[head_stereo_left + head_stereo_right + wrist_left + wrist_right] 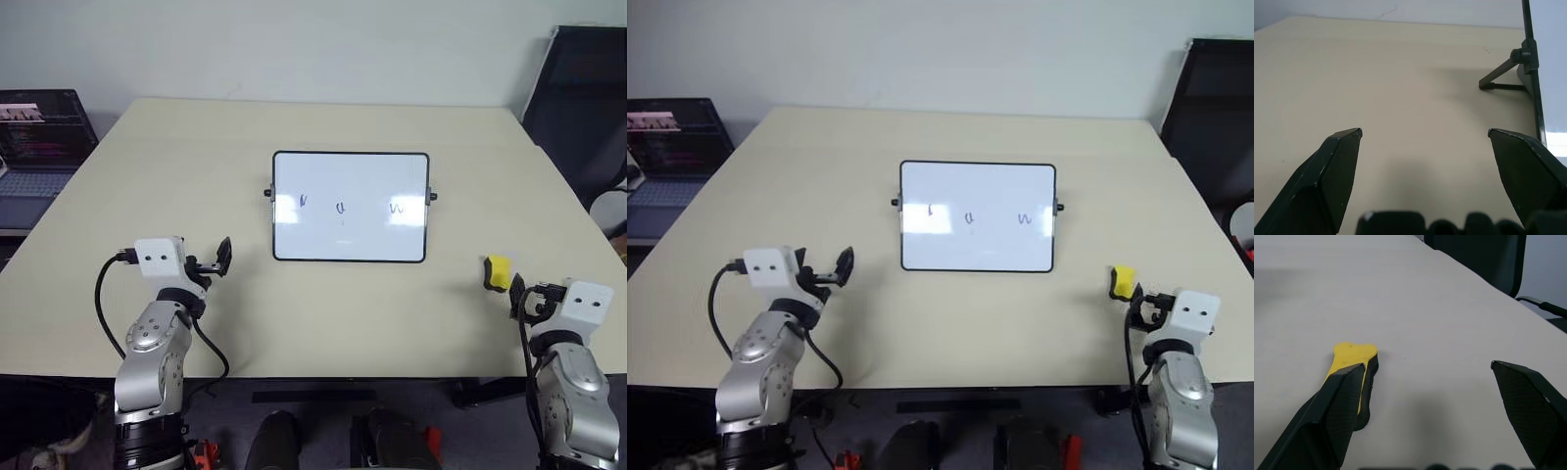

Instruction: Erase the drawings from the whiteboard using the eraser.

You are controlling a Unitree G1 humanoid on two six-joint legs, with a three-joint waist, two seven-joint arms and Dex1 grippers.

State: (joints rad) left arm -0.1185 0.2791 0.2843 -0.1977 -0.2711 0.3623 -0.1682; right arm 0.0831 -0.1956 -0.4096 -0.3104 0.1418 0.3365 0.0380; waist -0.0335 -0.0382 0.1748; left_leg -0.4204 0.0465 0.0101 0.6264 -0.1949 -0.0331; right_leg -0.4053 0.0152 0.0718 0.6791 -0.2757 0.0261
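The whiteboard [353, 176] stands propped at the middle of the beige table [196, 147]. Three small dark drawings [340, 207] run in a row across its face. The yellow eraser [498, 271] with a dark underside lies on the table near the right front edge. My right gripper [519, 294] is open just to the right of it; in the right wrist view the eraser [1354, 355] lies in front of one finger [1337, 411], partly hidden by it. My left gripper [220, 257] is open and empty, left of the board's lower corner.
A lit laptop [34, 147] sits beyond the table's left edge. A black chair [588, 108] stands at the far right. The board's black stand and side knob [1515, 63] lie close ahead of the left gripper [1425, 132].
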